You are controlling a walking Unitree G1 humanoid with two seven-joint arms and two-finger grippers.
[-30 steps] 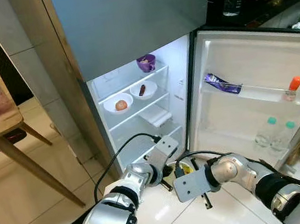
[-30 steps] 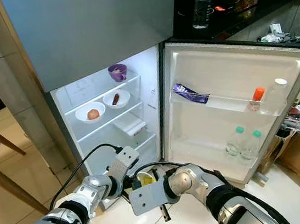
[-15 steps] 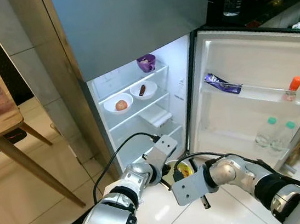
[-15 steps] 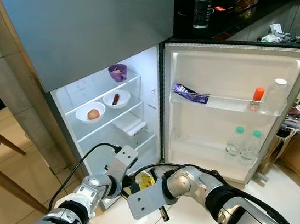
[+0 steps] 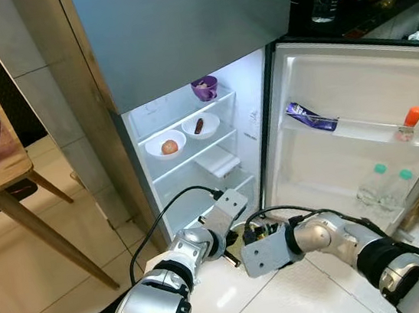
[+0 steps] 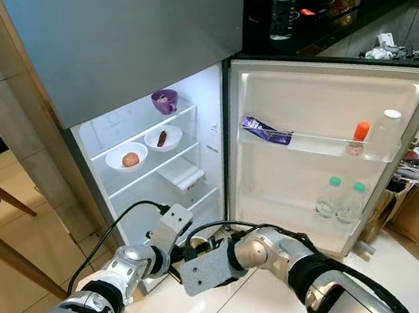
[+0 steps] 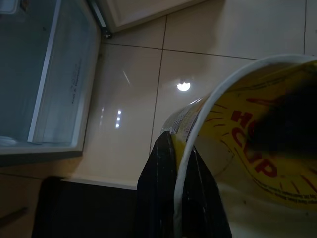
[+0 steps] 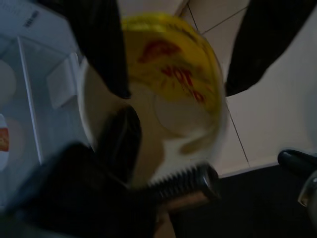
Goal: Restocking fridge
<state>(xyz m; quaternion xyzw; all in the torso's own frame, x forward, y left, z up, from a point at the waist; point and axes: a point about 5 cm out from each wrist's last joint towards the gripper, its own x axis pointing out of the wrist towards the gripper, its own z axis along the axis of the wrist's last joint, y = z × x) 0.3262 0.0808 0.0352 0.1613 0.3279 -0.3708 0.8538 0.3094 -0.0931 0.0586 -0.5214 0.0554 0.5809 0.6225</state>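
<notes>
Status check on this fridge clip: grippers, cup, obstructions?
Left gripper pinching yellow cup at its rim. Right gripper open around cup. Both low before open fridge. Nothing blocking.

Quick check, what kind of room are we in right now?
Most likely a home kitchen: an open fridge with bowls of food on its shelves, a dark counter holding bottles and snacks, tiled floor.

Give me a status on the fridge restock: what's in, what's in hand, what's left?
Done: fridge door open; shelves hold two white bowls and a purple cup. In hand: left gripper pinches the rim of a yellow cup; right gripper open around it, low by the fridge. Left: shelve the cup.
</notes>
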